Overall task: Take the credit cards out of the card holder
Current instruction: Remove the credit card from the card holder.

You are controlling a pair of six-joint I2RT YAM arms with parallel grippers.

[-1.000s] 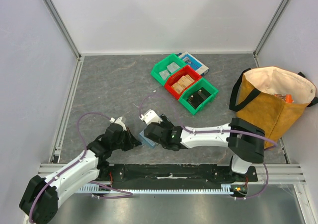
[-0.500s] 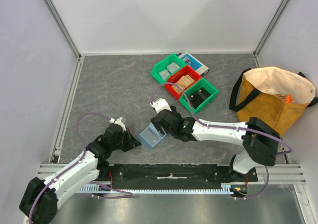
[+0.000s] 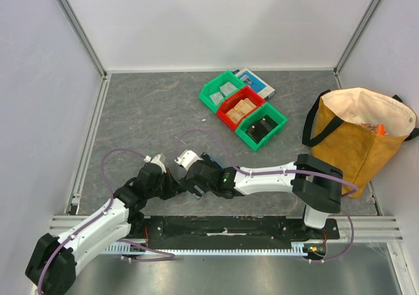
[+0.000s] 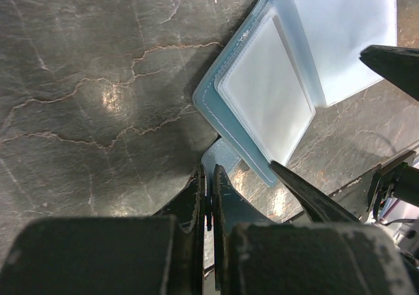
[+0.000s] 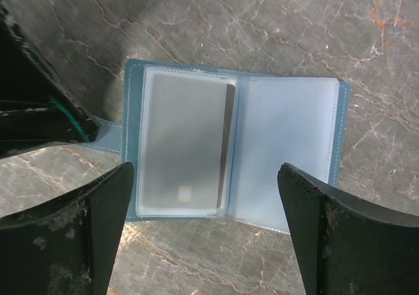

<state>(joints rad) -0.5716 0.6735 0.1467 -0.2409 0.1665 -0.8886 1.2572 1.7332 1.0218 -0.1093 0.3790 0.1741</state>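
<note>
The slate-blue card holder (image 5: 288,151) lies spread open on the dark table. Its left clear pocket holds a pale grey credit card (image 5: 183,144) with a small chip; the right pocket looks empty. My left gripper (image 4: 208,172) is shut on the holder's blue tab (image 4: 226,157) at its side edge. My right gripper (image 5: 204,169) hovers just above the holder, open wide, with one finger on each side and nothing between them. From the top view the right gripper (image 3: 194,177) covers the holder, and the left gripper (image 3: 171,185) sits close beside it.
Two green bins (image 3: 222,92) (image 3: 262,126) and a red bin (image 3: 241,108) stand in a row at the back, with a blue-and-white flat box (image 3: 256,81) behind them. A tan bag (image 3: 360,135) stands at the right. The metal rail (image 3: 229,226) runs along the near edge.
The right gripper swung up and to the right, then came back down over the holder with its jaws opening wider. The left gripper kept its hold and did not move.
</note>
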